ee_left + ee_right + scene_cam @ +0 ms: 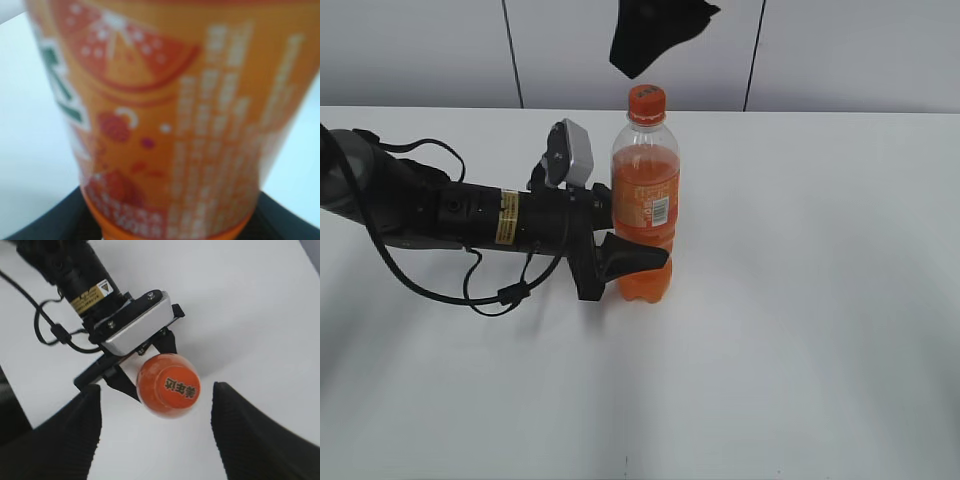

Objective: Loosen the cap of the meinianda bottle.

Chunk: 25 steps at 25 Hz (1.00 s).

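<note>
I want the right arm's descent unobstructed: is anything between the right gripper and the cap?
Nothing. In the right wrist view the open right gripper hangs above the cap with only air between its fingers and it.

White table (800, 330), evenly lit; pale wall panels (630, 90) behind, dark vertical seams.

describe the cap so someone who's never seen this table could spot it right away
On the white table stands one tall bottle of orange soda, gripped low down by the left gripper. The cap is the small round orange piece at its very top, opaque where the bottle is clear, with dark characters printed on it.
</note>
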Available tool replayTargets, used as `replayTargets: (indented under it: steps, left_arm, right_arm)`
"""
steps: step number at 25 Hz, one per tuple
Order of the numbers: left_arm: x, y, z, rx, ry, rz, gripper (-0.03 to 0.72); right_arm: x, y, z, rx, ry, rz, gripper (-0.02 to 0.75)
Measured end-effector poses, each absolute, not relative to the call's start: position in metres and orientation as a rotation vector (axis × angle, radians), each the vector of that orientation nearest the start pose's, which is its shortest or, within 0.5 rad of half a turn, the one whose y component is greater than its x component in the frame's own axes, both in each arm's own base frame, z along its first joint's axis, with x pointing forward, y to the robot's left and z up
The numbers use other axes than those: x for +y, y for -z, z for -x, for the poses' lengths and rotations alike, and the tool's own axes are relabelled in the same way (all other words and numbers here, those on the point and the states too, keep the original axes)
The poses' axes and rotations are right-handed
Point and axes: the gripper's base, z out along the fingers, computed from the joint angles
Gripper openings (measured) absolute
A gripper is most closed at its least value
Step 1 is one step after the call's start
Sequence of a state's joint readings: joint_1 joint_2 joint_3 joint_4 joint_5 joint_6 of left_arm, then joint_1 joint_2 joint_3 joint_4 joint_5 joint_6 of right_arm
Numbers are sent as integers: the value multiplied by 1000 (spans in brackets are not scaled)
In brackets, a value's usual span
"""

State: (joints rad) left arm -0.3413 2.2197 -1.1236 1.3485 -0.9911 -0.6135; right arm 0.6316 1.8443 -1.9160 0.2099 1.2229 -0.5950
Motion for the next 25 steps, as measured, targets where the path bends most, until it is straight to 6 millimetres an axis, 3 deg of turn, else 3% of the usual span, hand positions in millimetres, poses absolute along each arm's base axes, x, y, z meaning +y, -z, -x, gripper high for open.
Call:
replayTargets:
  steps: [4, 8, 16, 25]
  left_arm:
    - [-202, -91, -347, 1588, 924, -1322, 408]
    - [-202, -91, -347, 1588, 924, -1322, 408]
    - [-202, -91, -347, 1588, 924, -1322, 408]
    - [-202, -91, -347, 1587, 925, -1322, 408]
  right_arm:
    - [252, -368, -313, 2454, -437, 1033, 516]
    - [250, -368, -314, 2618, -509, 654, 516]
    - [247, -366, -317, 2644, -468, 558, 516]
    - [255, -343, -328, 2700, -434, 560, 516]
